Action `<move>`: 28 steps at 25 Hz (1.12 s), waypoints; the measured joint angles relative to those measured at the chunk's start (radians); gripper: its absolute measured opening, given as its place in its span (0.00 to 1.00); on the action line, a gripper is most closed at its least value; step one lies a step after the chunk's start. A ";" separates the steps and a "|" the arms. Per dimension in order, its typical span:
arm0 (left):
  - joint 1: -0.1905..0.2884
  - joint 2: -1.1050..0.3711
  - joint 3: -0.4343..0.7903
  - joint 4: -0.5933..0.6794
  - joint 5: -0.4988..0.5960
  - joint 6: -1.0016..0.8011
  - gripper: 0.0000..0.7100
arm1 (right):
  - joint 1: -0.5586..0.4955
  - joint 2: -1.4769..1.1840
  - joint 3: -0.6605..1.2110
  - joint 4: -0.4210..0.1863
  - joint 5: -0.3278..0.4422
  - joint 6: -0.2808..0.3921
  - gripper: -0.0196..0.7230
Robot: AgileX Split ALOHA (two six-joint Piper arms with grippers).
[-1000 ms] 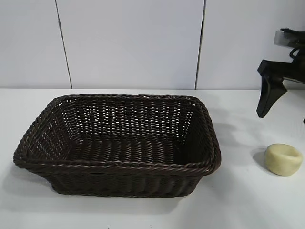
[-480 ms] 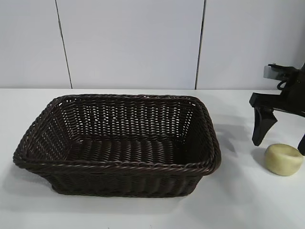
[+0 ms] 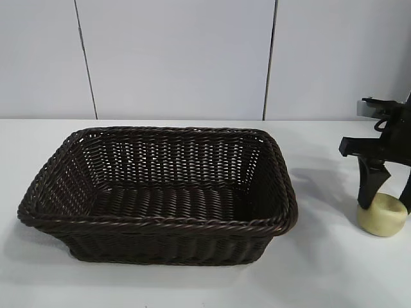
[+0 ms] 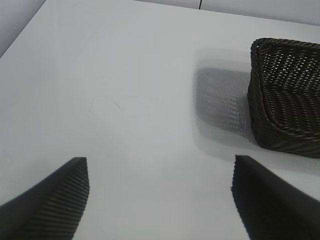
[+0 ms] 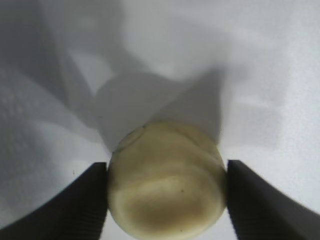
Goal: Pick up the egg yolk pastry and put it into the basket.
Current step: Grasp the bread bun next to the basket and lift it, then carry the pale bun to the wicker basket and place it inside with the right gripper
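The egg yolk pastry (image 3: 383, 215), a small pale yellow lump with a dented top, rests on the white table at the far right, to the right of the basket. My right gripper (image 3: 387, 199) stands over it, fingers down on either side. In the right wrist view the pastry (image 5: 166, 190) fills the gap and both black fingers (image 5: 85, 200) touch its sides. The dark brown wicker basket (image 3: 160, 224) sits at the table's middle and holds nothing. My left gripper (image 4: 160, 165) is open over bare table, with the basket's end (image 4: 285, 95) ahead of it.
A white panelled wall (image 3: 180, 58) runs behind the table. Bare white tabletop (image 3: 334, 269) lies between the basket and the pastry and in front of both.
My right gripper has come down from above the table's right edge onto the pastry, and its fingers have closed in against the pastry's sides. The basket has not moved.
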 joint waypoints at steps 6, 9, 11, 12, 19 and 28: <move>0.000 0.000 0.000 0.000 0.000 0.000 0.80 | 0.000 -0.060 0.000 0.010 0.036 -0.018 0.07; 0.000 0.000 0.000 0.000 0.000 0.000 0.80 | 0.000 -0.165 0.000 0.017 0.070 -0.018 0.06; 0.000 0.000 0.000 0.000 0.000 0.000 0.80 | 0.000 -0.238 0.000 0.018 0.095 -0.019 0.06; 0.000 0.000 0.000 0.000 0.000 0.000 0.80 | 0.000 -0.272 0.000 0.019 0.104 -0.020 0.06; 0.000 0.000 0.000 0.000 0.000 0.000 0.80 | 0.000 -0.505 0.000 0.019 0.156 -0.021 0.06; 0.000 0.000 0.000 0.000 0.000 0.000 0.80 | 0.028 -0.536 0.003 0.117 0.138 -0.021 0.06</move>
